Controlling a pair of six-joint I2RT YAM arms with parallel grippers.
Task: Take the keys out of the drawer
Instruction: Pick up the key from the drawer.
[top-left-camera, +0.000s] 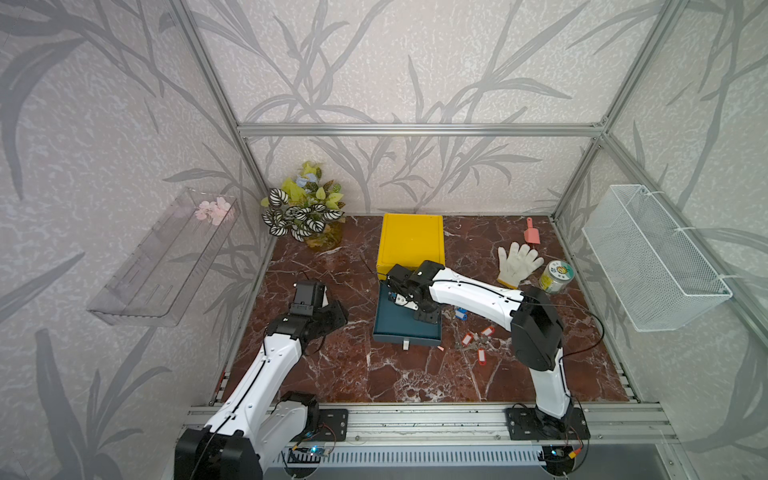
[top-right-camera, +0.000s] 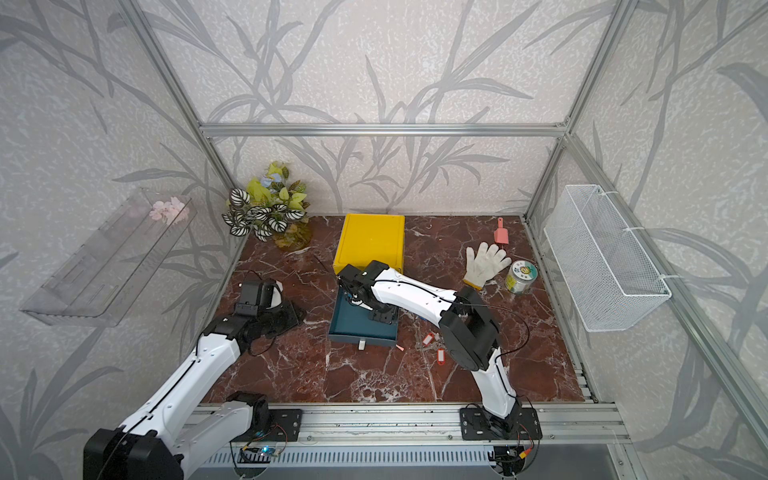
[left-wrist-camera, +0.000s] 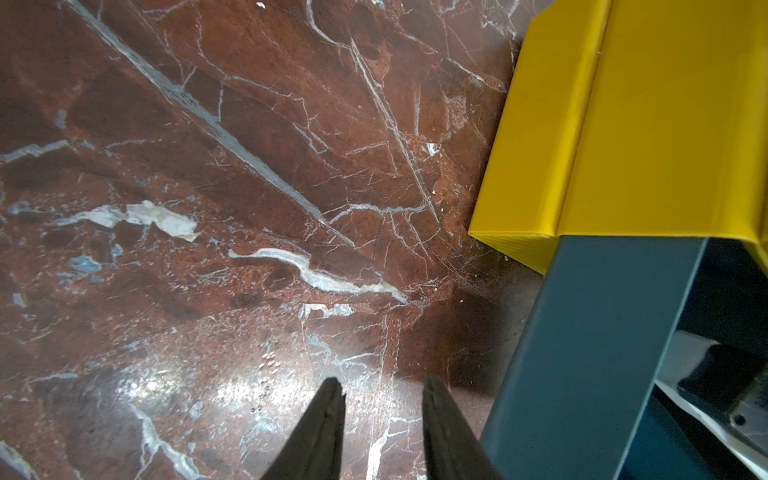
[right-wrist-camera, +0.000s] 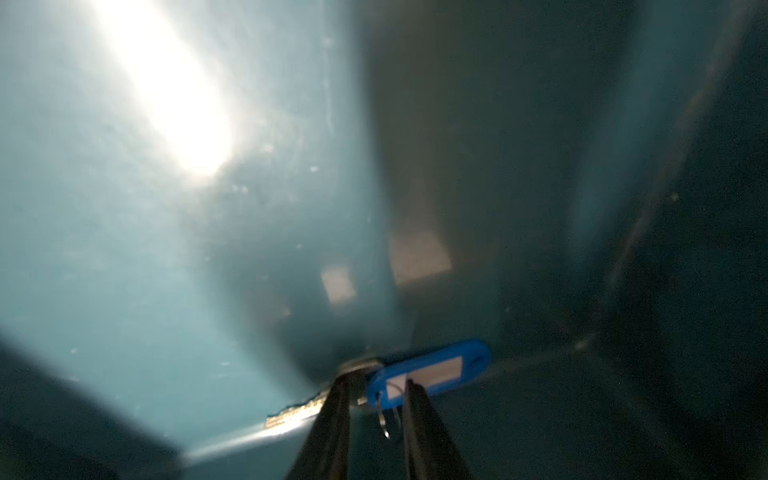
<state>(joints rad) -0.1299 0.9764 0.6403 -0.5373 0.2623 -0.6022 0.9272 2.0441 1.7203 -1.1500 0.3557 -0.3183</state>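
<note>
The dark teal drawer (top-left-camera: 395, 330) stands pulled out of the yellow box (top-left-camera: 411, 239). My right gripper (right-wrist-camera: 375, 381) reaches down into the drawer's back part (top-left-camera: 397, 298). Its jaws are a little apart, straddling the ring end of a blue-tagged key (right-wrist-camera: 436, 368); the silver key blade (right-wrist-camera: 293, 411) lies beside one finger on the drawer floor. On the table right of the drawer lie red-tagged keys (top-left-camera: 467, 339) and a blue-tagged key (top-left-camera: 460, 313). My left gripper (left-wrist-camera: 383, 382) hovers open and empty over the marble, left of the drawer (left-wrist-camera: 582, 353).
A white glove (top-left-camera: 517, 262), a pink scoop (top-left-camera: 531, 232) and a small jar (top-left-camera: 555, 276) lie at the back right. A potted plant (top-left-camera: 305, 212) stands in the back left corner. A wire basket (top-left-camera: 656, 257) and a clear shelf (top-left-camera: 166, 257) hang on the side walls.
</note>
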